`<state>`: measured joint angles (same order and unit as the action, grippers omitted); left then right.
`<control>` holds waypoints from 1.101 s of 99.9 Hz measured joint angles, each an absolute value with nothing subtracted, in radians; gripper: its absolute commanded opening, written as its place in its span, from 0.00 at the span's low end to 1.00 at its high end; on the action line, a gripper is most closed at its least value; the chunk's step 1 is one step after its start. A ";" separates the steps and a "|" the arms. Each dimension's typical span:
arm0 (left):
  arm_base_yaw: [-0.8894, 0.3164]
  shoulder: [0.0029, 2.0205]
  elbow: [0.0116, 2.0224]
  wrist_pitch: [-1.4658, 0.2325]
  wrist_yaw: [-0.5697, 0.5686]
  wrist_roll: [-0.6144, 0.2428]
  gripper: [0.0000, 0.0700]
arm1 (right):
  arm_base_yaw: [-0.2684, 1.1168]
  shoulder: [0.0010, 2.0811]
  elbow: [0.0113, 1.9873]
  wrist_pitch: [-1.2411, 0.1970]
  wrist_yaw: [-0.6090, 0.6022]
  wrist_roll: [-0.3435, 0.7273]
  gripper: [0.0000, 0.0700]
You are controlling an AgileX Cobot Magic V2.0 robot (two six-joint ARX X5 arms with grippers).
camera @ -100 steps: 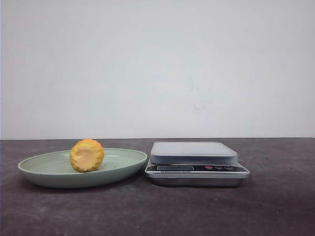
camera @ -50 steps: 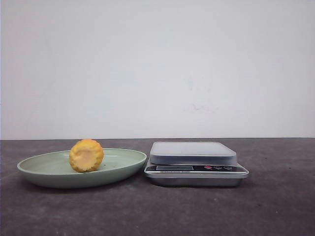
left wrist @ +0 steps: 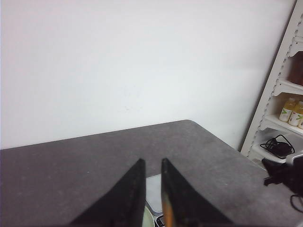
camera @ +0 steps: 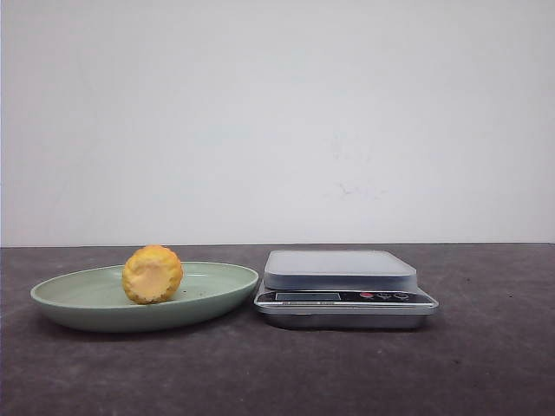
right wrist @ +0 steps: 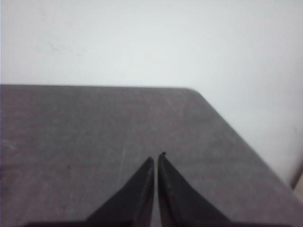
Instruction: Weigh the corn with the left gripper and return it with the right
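Observation:
The corn, a stubby yellow-orange cob piece with its pale cut end facing me, lies in a shallow pale green plate on the left of the table. A silver kitchen scale stands right beside the plate, its platform bare. Neither gripper shows in the front view. My left gripper hangs above the table with its jaws a little apart and empty; slivers of the scale and the plate show between the fingers. My right gripper is shut and empty over bare table.
The dark grey table ends at a white wall behind. In the left wrist view a white shelf unit with bottles and a black cable stands beyond the table's right edge.

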<state>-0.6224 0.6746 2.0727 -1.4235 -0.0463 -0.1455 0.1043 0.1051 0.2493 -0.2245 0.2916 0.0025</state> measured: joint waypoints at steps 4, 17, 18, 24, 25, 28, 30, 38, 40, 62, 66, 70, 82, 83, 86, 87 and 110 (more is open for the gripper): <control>-0.622 0.675 2.073 -1.423 -0.047 -0.146 0.04 | 0.096 0.102 0.215 -0.196 0.288 0.009 0.01; -0.623 0.675 2.073 -1.423 -0.047 -0.146 0.04 | 0.084 0.102 0.115 -0.089 0.229 0.020 0.01; -0.623 0.675 2.073 -1.423 -0.047 -0.146 0.04 | 0.084 0.101 0.109 -0.083 0.223 0.022 0.01; -0.622 0.675 2.073 -1.423 -0.046 -0.145 0.04 | 0.084 0.089 0.074 -0.062 0.189 0.024 0.01; -0.622 0.675 2.073 -1.423 -0.046 -0.146 0.04 | 0.084 0.086 0.069 -0.062 0.183 0.024 0.01; -0.622 0.675 2.073 -1.423 -0.047 -0.146 0.04 | 0.084 0.076 0.054 -0.062 0.166 0.025 0.01; -0.622 0.675 2.073 -1.423 -0.047 -0.146 0.04 | 0.084 0.068 0.044 -0.063 0.156 0.025 0.01; -0.622 0.675 2.073 -1.423 -0.047 -0.146 0.04 | 0.084 0.026 0.015 -0.075 0.123 0.025 0.01; -0.622 0.675 2.073 -1.423 -0.047 -0.146 0.04 | 0.084 0.013 0.014 -0.095 0.117 0.025 0.01; -0.622 0.675 2.073 -1.424 -0.047 -0.146 0.04 | 0.084 0.004 0.015 -0.168 0.091 0.028 0.01; -0.622 0.675 2.073 -1.424 -0.047 -0.146 0.04 | 0.084 0.003 0.015 -0.168 0.083 0.028 0.01; -0.622 0.675 2.074 -1.424 -0.047 -0.146 0.04 | 0.084 0.004 0.015 -0.168 0.076 0.028 0.01; -0.623 0.675 2.074 -1.424 -0.047 -0.146 0.04 | 0.084 0.004 0.015 -0.168 0.063 0.028 0.01; -0.622 0.675 2.074 -1.424 -0.047 -0.146 0.04 | 0.084 0.004 0.015 -0.168 0.062 0.028 0.01; -0.622 0.675 2.074 -1.424 -0.047 -0.146 0.04 | 0.084 0.004 0.015 -0.168 0.062 0.028 0.01; -0.622 0.675 2.074 -1.424 -0.047 -0.146 0.04 | 0.084 0.004 0.015 -0.168 0.062 0.028 0.01; -0.622 0.675 2.074 -1.424 -0.047 -0.146 0.04 | 0.084 0.004 0.015 -0.167 0.062 0.028 0.01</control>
<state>-0.6224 0.6746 2.0739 -1.4239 -0.0467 -0.1455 0.0841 0.0036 0.0154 -0.1665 0.0616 0.0277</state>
